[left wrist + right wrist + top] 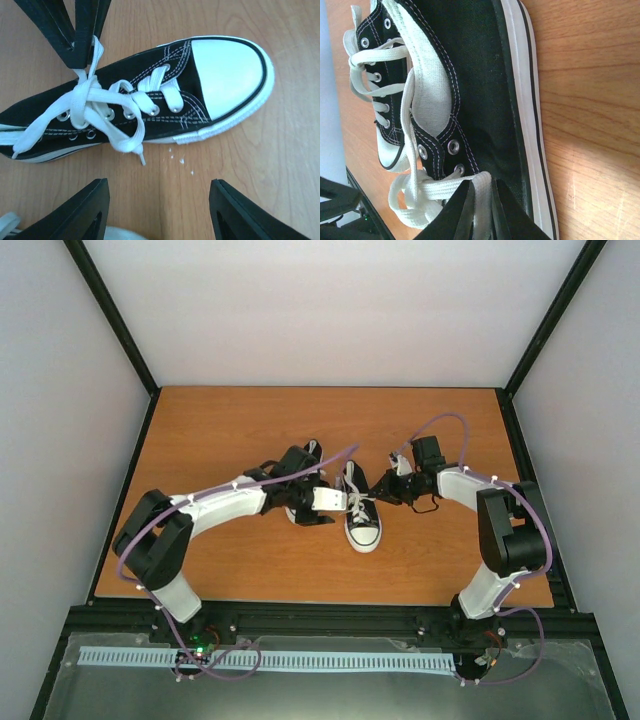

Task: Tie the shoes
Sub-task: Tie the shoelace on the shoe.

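Observation:
One of the shoes (363, 524), black canvas with a white toe cap, lies mid-table with its toe toward the arms. Seen from the left wrist, this shoe (165, 90) lies crosswise with its white laces (100, 107) loosely knotted. My right gripper (483, 220) is shut on one lace (482, 192) beside the eyelets, and its fingers (75, 35) show at the top left. My left gripper (160, 210) stands open over bare wood just beside the shoe, holding nothing. The second shoe (377, 85) lies just left of the first, mostly hidden under my left arm from above.
The wooden table (250, 570) is bounded by a black frame and grey walls on three sides. A few white crumbs (181, 161) lie on the wood near the shoe's sole. Both arms (220, 508) reach in from the near edge.

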Controlling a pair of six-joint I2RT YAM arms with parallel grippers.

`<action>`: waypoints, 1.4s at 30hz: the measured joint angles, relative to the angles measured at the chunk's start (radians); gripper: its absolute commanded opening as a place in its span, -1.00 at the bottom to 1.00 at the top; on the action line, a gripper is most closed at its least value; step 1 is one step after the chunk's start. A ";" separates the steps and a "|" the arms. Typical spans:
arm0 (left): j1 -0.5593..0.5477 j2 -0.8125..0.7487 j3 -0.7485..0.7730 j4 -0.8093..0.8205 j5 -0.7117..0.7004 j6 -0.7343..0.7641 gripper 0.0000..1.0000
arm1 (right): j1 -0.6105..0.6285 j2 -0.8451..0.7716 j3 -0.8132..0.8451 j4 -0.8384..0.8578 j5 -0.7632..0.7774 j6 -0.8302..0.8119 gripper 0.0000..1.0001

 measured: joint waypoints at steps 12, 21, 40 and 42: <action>-0.095 0.145 -0.043 0.325 -0.215 -0.305 0.05 | 0.000 0.000 0.000 -0.013 0.001 0.000 -0.84; -0.097 0.156 -0.043 0.366 -0.227 -0.328 0.05 | 0.001 0.000 0.000 -0.005 0.001 0.002 -0.84; -0.099 0.132 -0.048 0.298 -0.210 -0.318 -0.91 | 0.001 0.003 0.000 -0.004 -0.003 0.001 -0.94; -0.097 0.111 -0.048 0.278 -0.209 -0.320 -0.97 | 0.001 0.003 0.000 -0.005 -0.003 0.001 -0.94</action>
